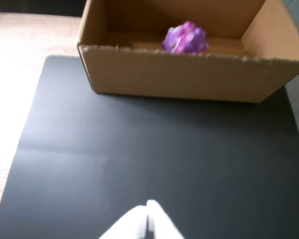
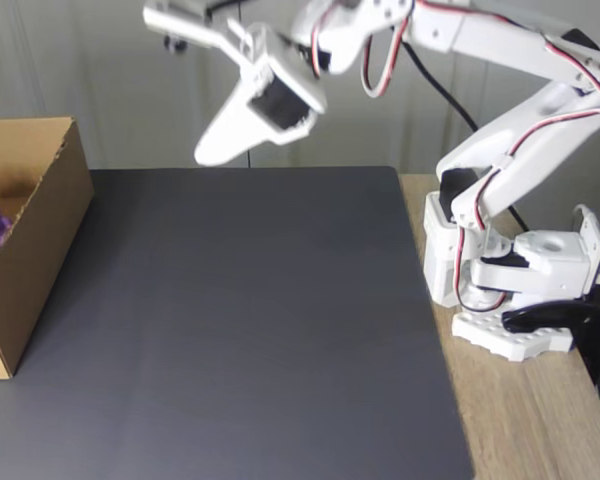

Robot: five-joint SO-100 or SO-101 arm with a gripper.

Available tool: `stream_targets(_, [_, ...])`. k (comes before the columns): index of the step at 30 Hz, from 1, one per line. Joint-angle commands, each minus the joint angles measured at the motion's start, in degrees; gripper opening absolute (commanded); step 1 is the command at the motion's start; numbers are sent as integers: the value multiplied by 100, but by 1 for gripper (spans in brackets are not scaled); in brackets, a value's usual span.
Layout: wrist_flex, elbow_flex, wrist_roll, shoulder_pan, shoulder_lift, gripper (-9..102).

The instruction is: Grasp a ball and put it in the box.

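Tool (image 2: 205, 152) closed, raised, ball (image 1: 185, 38) in box (image 1: 189, 74)

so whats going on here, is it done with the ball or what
A white robot arm at the table's edge is working a ball-into-box job, and the ball part looks done. The purple and pink knobbly ball lies inside the open cardboard box, which stands at the far end of a black mat. The claw is raised in the air above the mat, apart from the box, with its fingers shut and nothing between them.
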Motion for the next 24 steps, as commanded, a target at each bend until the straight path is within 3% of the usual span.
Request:
stream_targets(1, [-396,562,-44,18,413,0])
stream_targets(14, [-1292,3357,-413,264,1960,0])
stream_targets(24, [-1441,4096,-448,281,2338,0])
